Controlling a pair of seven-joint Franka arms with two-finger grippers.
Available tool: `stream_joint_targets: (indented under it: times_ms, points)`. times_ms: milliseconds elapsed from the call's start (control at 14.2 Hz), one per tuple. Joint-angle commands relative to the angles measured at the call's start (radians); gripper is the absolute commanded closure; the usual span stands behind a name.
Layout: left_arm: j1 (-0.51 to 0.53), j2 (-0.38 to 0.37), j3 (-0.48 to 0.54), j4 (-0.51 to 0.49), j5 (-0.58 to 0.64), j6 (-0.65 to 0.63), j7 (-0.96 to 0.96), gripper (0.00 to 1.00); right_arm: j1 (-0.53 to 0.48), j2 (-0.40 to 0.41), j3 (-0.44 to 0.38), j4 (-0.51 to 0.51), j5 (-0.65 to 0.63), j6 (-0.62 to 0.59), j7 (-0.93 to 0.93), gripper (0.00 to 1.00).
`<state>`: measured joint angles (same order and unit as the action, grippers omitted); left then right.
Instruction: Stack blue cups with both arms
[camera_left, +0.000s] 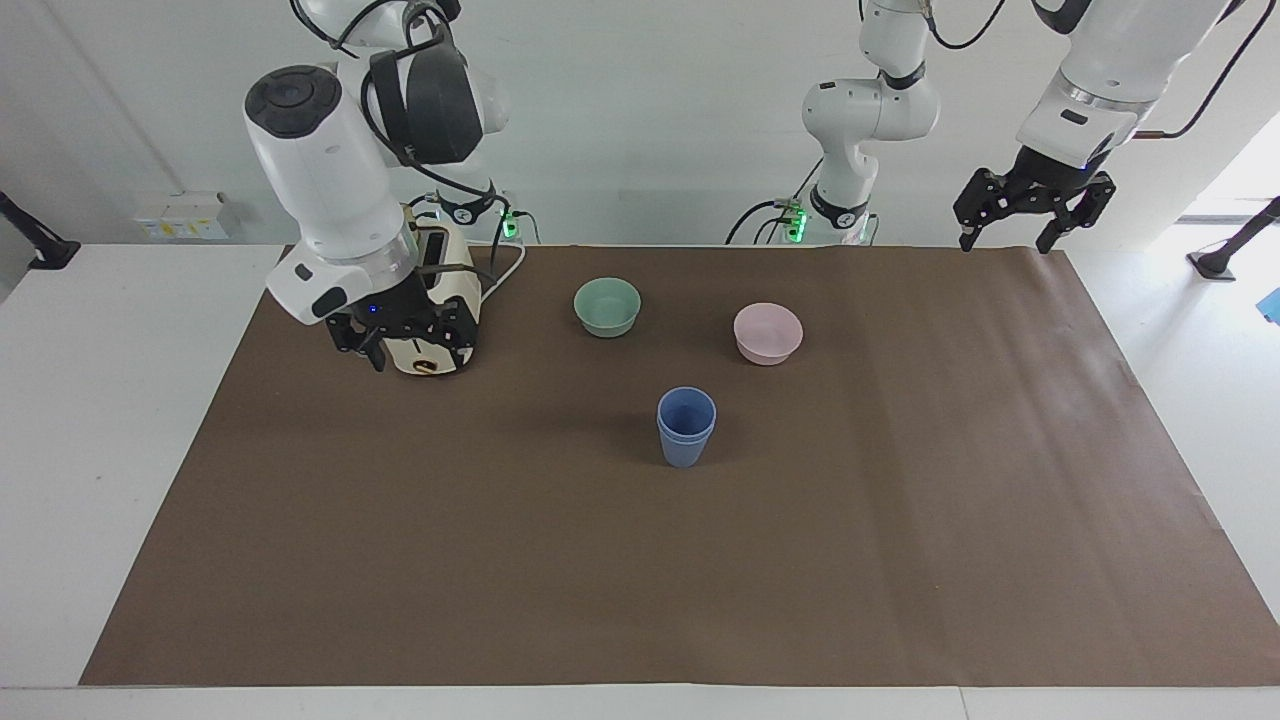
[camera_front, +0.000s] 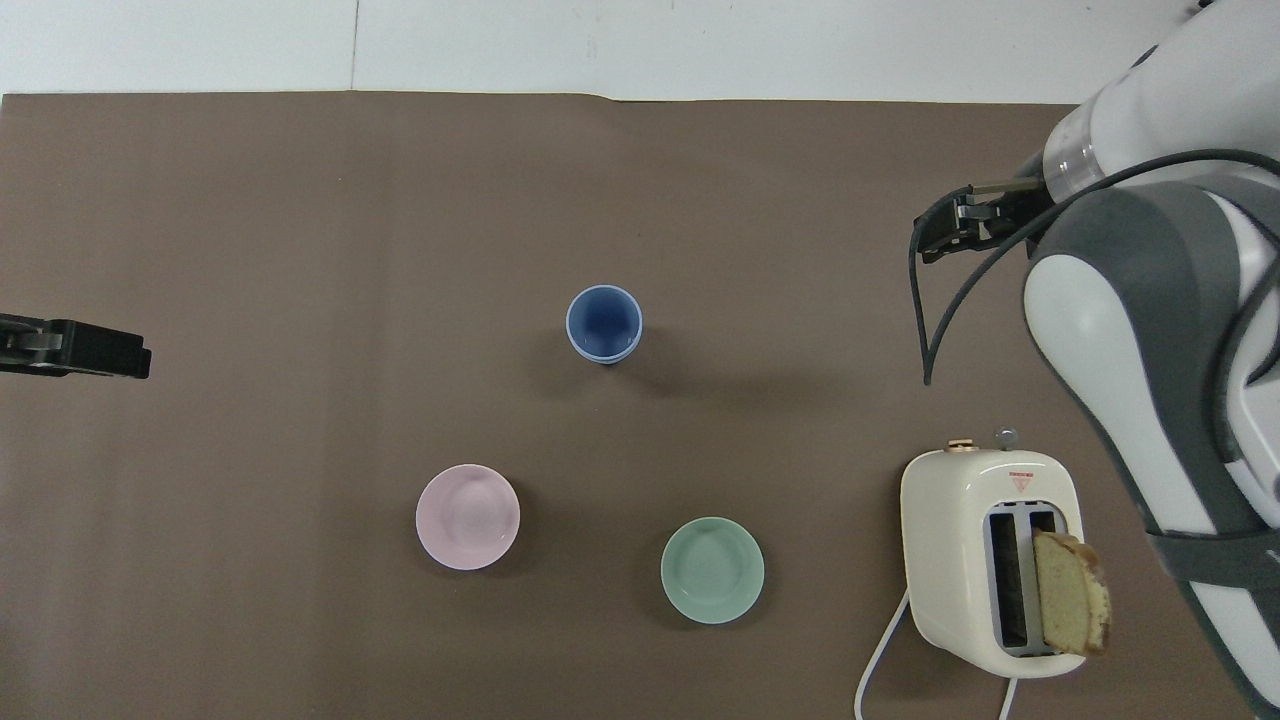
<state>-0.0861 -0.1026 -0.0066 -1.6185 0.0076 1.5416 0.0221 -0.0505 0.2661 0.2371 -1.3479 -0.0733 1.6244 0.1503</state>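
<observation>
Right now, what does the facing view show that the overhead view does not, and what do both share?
Only the facing view shows both arm bases, the wall, and the right pincer hanging open in front of the toaster; it also shows the blue cups from the side, one nested in the other. Only the overhead view shows the toaster's slots from above with the bread slice in one. Both show the stacked cups standing alone, farther from the robots than the green bowl and pink bowl, and the left pincer open, waiting at the left arm's end.
</observation>
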Motion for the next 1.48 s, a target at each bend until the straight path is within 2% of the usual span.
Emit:
stream_joint_targets:
  times_ms: [0, 421, 702, 1405]
  points:
    - [0.009, -0.020, -0.003, -0.015, -0.014, -0.008, 0.010, 0.00, -0.048, -0.037, 0.013, -0.013, -0.020, -0.035, -0.064, 0.00]
    - [0.011, -0.020, -0.003, -0.015, -0.014, -0.008, 0.010, 0.00, -0.089, -0.102, 0.013, -0.014, 0.003, -0.087, -0.081, 0.00]
    - [0.011, -0.020, -0.003, -0.015, -0.014, -0.008, 0.009, 0.00, -0.098, -0.110, 0.010, -0.016, 0.046, -0.089, -0.077, 0.00]
    - [0.011, -0.020, -0.003, -0.015, -0.014, -0.008, 0.010, 0.00, -0.144, -0.127, -0.010, -0.023, 0.044, -0.089, -0.075, 0.00]
